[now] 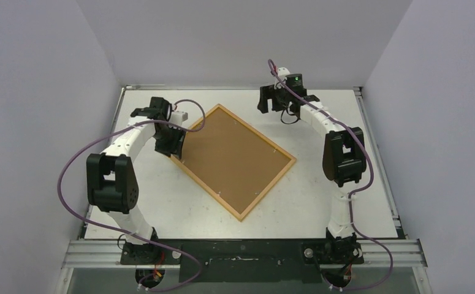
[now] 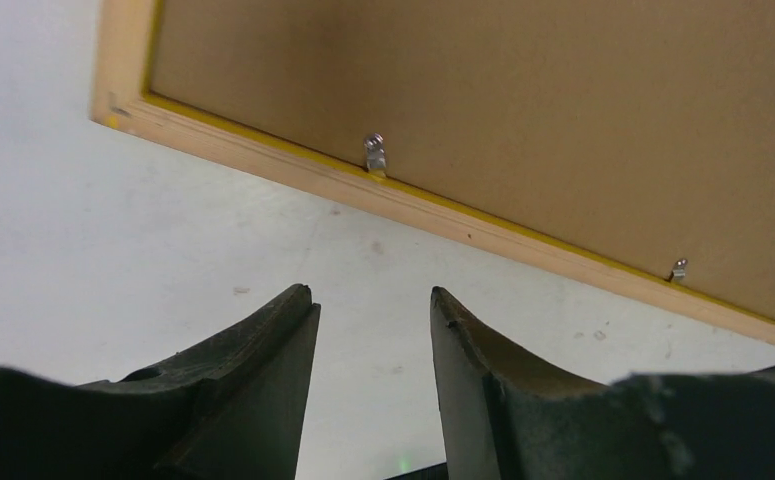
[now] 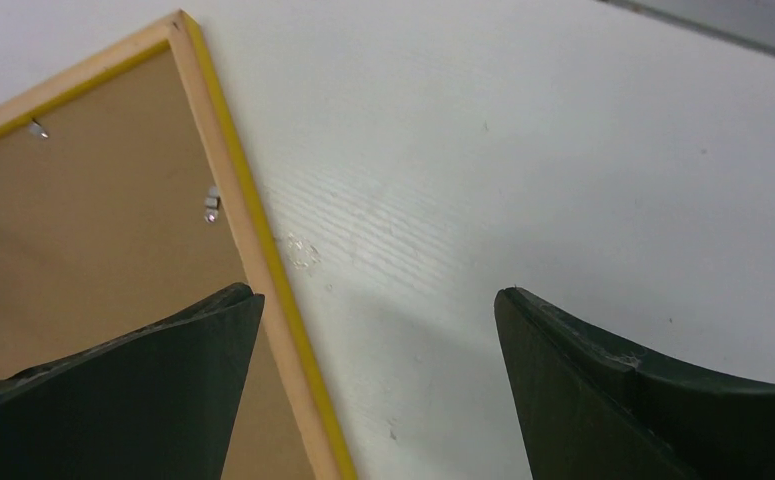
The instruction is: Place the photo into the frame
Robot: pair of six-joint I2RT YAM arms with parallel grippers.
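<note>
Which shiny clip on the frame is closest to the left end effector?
The clip straight ahead of the left end effector, on the near rail of the frame. The other clip sits farther right, near the corner.

Your workspace: a white table [image 1: 320, 202] boxed in by plain pale walls [image 1: 38, 92].
You see even, soft light and an aluminium rail [image 1: 100, 254] along the near edge.

No legible text, label, brand, number or sign found in any view. Checked without result: pale back of frame [image 2: 263, 152], brown backing panel [image 2: 513, 100], white table [image 2: 113, 250].
</note>
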